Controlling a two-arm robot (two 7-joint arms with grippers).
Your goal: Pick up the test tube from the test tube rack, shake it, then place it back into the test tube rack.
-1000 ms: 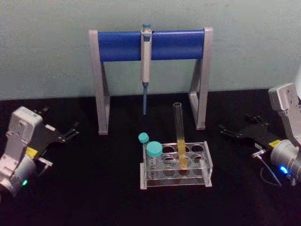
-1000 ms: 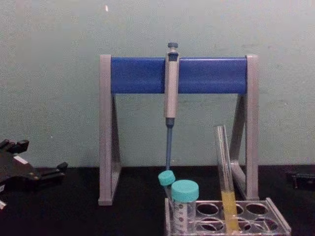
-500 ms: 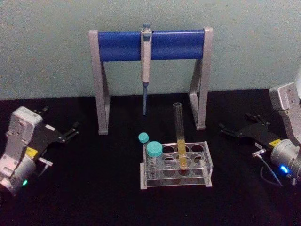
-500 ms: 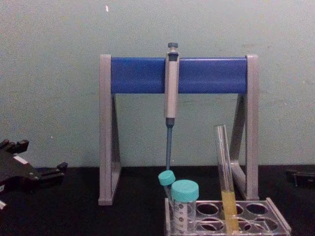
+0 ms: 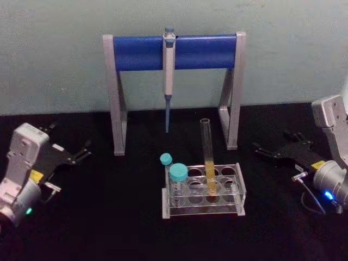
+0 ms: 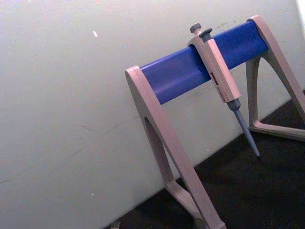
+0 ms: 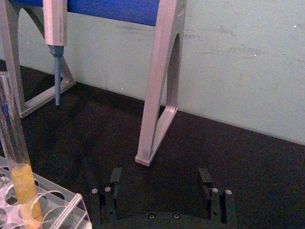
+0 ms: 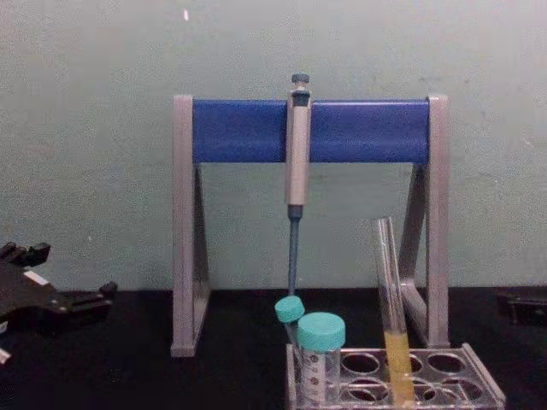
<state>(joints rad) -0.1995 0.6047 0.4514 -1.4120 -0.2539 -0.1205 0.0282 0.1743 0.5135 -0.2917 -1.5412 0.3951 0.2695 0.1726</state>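
The test tube (image 5: pixel 207 155) stands nearly upright in the test tube rack (image 5: pixel 240 188) at the table's middle, uncapped, with yellow liquid in its lower part. The chest view shows the test tube (image 8: pixel 389 282) rising from the rack (image 8: pixel 480 377), and the right wrist view has the tube (image 7: pixel 14 143) and the rack's corner (image 7: pixel 71 210). My right gripper (image 5: pixel 272 142) is held open just above the table to the right of the rack, its fingers (image 7: pixel 114 179) spread wide with nothing between them. My left gripper (image 5: pixel 69 137) is held open far to the left, well apart from the rack.
Two teal-capped tubes (image 5: pixel 178 173) fill the rack's left end. Behind the rack stands a tall grey-and-blue stand (image 5: pixel 141 53) with a pipette (image 5: pixel 169 60) hanging from its bar, its tip above the table. A pale wall closes off the back.
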